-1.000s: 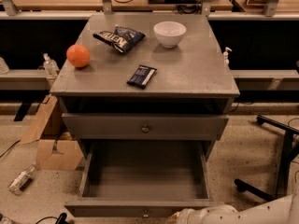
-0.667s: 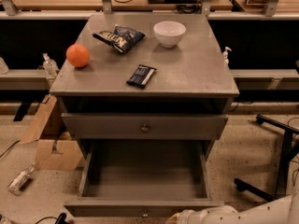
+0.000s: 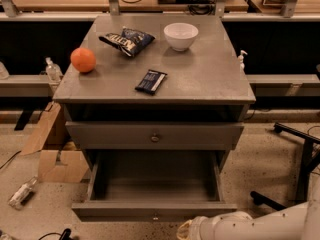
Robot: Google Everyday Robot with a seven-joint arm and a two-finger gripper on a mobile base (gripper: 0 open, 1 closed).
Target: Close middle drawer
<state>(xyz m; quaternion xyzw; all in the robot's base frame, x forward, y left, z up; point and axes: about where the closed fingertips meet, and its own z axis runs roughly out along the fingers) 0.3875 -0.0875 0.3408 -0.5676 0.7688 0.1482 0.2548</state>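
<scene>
The middle drawer [image 3: 155,184] of the grey cabinet is pulled far out. Its deep grey box is empty, and its flat front [image 3: 115,210] carries a small round knob [image 3: 156,216]. The top drawer [image 3: 155,135] above it has a like knob and is nearly shut. The lowest drawer is hidden under the open one. My white arm [image 3: 260,224] reaches in from the bottom right. My gripper [image 3: 189,231] sits at the frame's bottom edge, just in front of the drawer front and right of its knob.
On the cabinet top [image 3: 210,79] lie an orange ball [image 3: 82,60], a chip bag [image 3: 127,39], a white bowl [image 3: 181,36] and a dark snack bar [image 3: 151,81]. A cardboard box [image 3: 55,154] and a bottle [image 3: 22,193] lie on the floor at left. A black chair base [image 3: 297,159] stands at right.
My arm's end has crept a little toward the cabinet. The drawer stands a little less far out than before.
</scene>
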